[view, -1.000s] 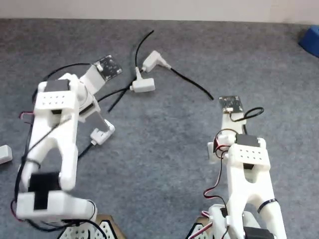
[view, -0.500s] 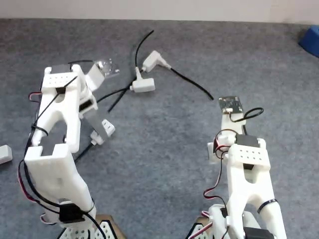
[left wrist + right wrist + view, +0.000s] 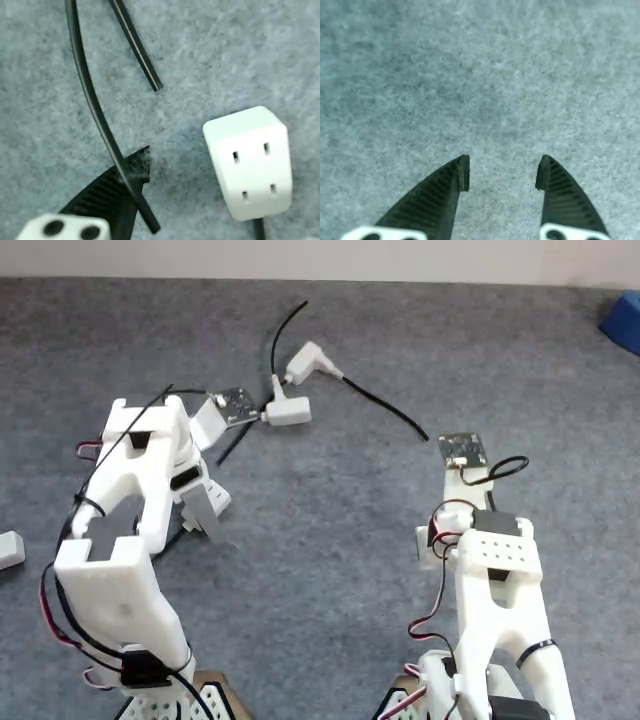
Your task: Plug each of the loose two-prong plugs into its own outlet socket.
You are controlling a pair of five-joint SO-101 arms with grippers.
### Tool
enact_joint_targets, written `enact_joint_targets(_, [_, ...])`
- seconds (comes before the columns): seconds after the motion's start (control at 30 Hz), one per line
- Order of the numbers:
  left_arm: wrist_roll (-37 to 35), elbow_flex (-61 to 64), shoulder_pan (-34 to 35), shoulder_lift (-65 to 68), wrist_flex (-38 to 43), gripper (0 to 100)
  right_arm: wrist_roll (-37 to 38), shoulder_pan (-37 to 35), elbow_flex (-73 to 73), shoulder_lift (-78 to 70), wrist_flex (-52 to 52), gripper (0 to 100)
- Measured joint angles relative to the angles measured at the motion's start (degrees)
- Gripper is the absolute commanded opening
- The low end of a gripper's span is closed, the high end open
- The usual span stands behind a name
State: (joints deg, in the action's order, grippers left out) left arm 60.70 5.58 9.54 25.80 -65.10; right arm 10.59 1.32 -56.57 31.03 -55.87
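Left hand [image 3: 205,512] low over the grey carpeted table [image 3: 330,530], spread open: one ribbed black finger [image 3: 112,197] in sight in the left wrist view, nothing pinched against it. Near that finger, a white socket block with two pairs of slots [image 3: 248,162], flat on the table, slotted face up, a black lead leaving one end, untouched by the hand. Across the front of the finger, a thick black cable [image 3: 92,105]; near it and apart from the socket block, the cut end of a second black cable [image 3: 155,86]. In the high view, the socket block tucked close beside the left arm's wrist. Farther up the table, a white angled pair, a plug [image 3: 305,362] already joined to a socket, well apart from the socket block, one of its two black cords trailing off toward the right arm. Just beside it, a flat white T-shaped piece [image 3: 285,412] with a black cable rising from its short stem; plug or socket, impossible to tell. Right hand [image 3: 502,172] open too, ribbed black fingers [image 3: 440,195] well apart above bare grey carpet, nothing between them. At the table's left edge, a small white block [image 3: 8,548]; at the far right corner, a blue object [image 3: 625,320].
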Motion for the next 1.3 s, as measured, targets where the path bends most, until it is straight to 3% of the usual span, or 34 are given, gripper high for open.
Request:
enact_joint_targets(0.2, [0.0,0.8,-0.5,-0.1,0.3,33,0.0,0.0,0.0,0.0,0.0,22.1])
enact_joint_targets(0.4, [0.0,0.8,-2.9,-0.1,-2.5,20,0.0,0.0,0.0,0.0,0.0,22.1])
enact_joint_targets(0.7, [0.4,0.8,-10.5,0.0,-8.9,18,0.0,0.0,0.0,0.0,0.0,22.1])
enact_joint_targets(1.3, [0.0,0.9,-36.5,0.4,-20.0,16,0.4,-1.6,0.0,0.0,0.0,22.1])
